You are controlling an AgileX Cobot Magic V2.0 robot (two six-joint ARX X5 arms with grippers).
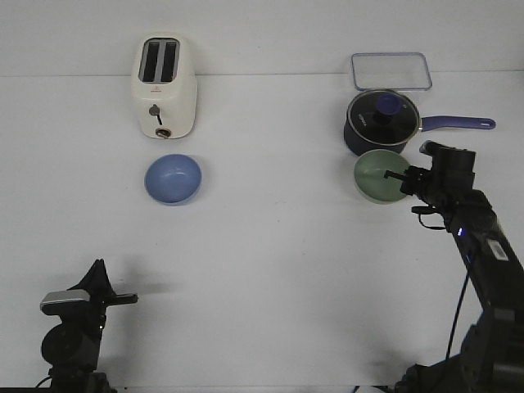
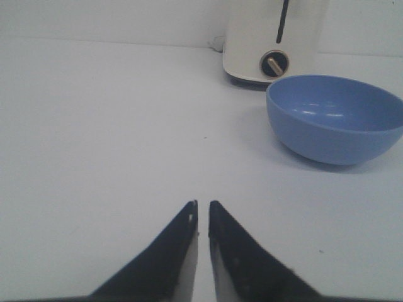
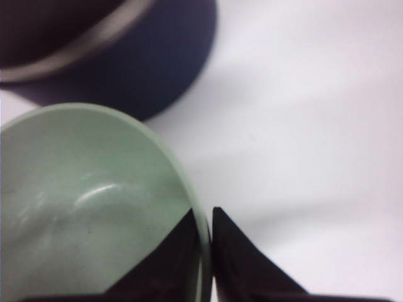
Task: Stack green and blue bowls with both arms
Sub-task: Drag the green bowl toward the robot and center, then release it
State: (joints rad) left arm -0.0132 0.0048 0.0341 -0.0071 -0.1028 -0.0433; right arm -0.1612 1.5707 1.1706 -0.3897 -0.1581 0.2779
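Observation:
The pale green bowl (image 1: 377, 176) sits at the right of the table, just in front of the navy saucepan. My right gripper (image 1: 403, 177) is shut on its right rim, one finger inside and one outside; the wrist view shows the green bowl (image 3: 82, 201) pinched between the jaws of the right gripper (image 3: 205, 217). The blue bowl (image 1: 173, 178) rests upright at centre left, in front of the toaster. My left gripper (image 1: 131, 299) is shut and empty, low near the front left edge. In the left wrist view the blue bowl (image 2: 337, 118) lies well ahead of the left gripper (image 2: 203, 204).
A white toaster (image 1: 164, 86) stands behind the blue bowl. A navy saucepan (image 1: 381, 123) with a glass lid and long handle stands right behind the green bowl, close to it. A clear lidded container (image 1: 390, 70) lies at the back right.

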